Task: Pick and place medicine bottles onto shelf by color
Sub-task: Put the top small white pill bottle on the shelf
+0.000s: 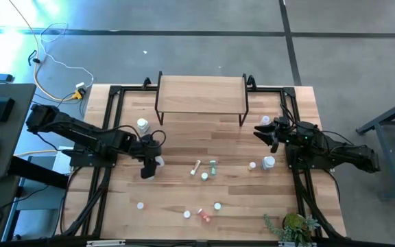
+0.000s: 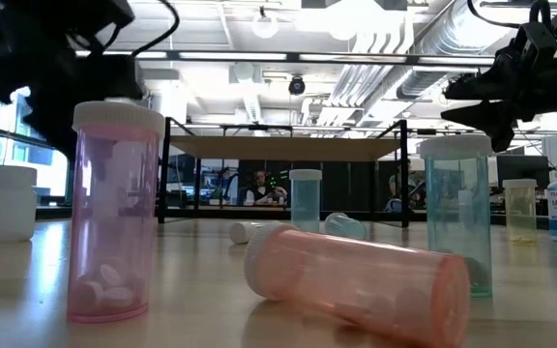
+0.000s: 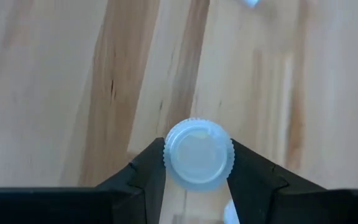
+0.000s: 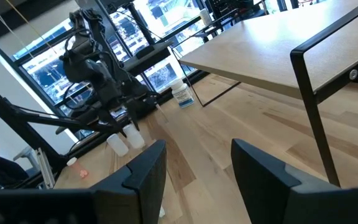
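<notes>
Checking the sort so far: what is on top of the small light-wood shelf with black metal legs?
Nothing: the light-wood shelf top is bare in the high view. The tabletop beneath it is mostly hidden by the board.

On the table [image 1: 184, 116]: one shelf [image 1: 201, 94], about twelve bottles [image 1: 213, 167], two arms. Exact bottle count uncertain; several are too small to separate.

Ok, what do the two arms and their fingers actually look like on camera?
Both arms are black and jointed, built of boxy segments. The left gripper has two matte black wedge-shaped fingers. The right gripper has the same dark angular fingers. No markings are visible.
</notes>
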### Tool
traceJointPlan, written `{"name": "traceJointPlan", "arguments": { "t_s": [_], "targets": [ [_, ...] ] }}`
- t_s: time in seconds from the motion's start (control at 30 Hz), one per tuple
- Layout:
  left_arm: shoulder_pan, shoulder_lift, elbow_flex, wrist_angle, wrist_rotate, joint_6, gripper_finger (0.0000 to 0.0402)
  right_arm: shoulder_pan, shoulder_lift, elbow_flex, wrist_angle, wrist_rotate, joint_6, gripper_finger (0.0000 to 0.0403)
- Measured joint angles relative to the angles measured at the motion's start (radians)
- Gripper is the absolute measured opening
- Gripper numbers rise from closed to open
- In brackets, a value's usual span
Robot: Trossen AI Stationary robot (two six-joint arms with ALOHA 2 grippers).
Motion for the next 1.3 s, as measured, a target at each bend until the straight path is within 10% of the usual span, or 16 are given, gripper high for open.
{"name": "traceJointPlan", "arguments": {
  "t_s": [1.3],
  "targets": [
    [0.815, 0.217, 1.041, -0.386, -0.088, 0.32, 0.0134, 0.0, 0.0, 0.0, 0.0, 0.0, 0.0, 0.0172]
  ]
}}
